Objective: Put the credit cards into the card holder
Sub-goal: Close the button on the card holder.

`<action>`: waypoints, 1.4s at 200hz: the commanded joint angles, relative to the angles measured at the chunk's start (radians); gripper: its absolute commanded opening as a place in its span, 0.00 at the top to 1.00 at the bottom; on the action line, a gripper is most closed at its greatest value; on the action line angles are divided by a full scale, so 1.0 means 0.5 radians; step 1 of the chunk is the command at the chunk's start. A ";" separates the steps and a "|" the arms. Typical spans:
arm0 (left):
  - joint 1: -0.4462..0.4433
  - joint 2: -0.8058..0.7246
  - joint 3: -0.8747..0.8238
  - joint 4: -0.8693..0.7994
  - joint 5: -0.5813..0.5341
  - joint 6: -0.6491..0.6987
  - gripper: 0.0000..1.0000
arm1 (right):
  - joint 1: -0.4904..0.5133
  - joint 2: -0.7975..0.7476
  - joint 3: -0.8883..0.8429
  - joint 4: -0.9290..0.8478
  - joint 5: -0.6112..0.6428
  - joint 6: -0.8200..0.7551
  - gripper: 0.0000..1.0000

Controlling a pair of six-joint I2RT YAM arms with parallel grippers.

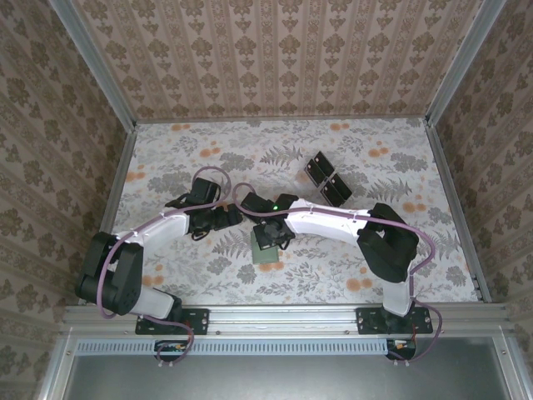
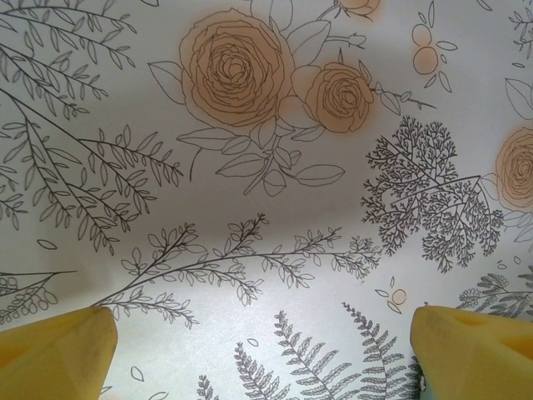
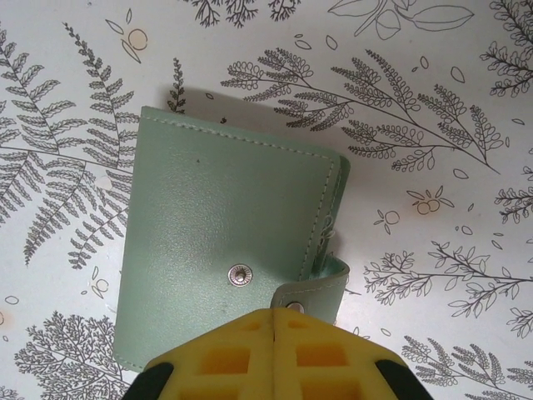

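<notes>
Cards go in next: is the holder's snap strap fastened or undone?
Undone. The holder lies flat with its cover down, but the stud on its face is bare and the strap curls loose beside it.

Right hand (image 1: 271,234) over green card holder (image 1: 265,253), mid-table; left hand (image 1: 231,218) just beside; black-block tray (image 1: 326,178) farther back.

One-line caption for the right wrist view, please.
Right gripper, fingers shut together, at the edge of the green card holder, its snap strap unfastened, on the floral table cover.
</notes>
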 commanded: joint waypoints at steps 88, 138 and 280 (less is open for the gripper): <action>-0.161 0.133 0.035 0.019 0.103 0.085 0.00 | -0.054 -0.168 -0.251 0.344 -0.141 0.118 1.00; -0.198 0.161 0.018 0.028 0.104 0.118 0.00 | -0.053 -0.162 -0.307 0.505 -0.200 0.158 1.00; -0.453 -0.643 -0.405 -0.092 -0.074 -0.029 0.04 | -0.116 -0.266 -0.498 0.679 -0.241 0.217 1.00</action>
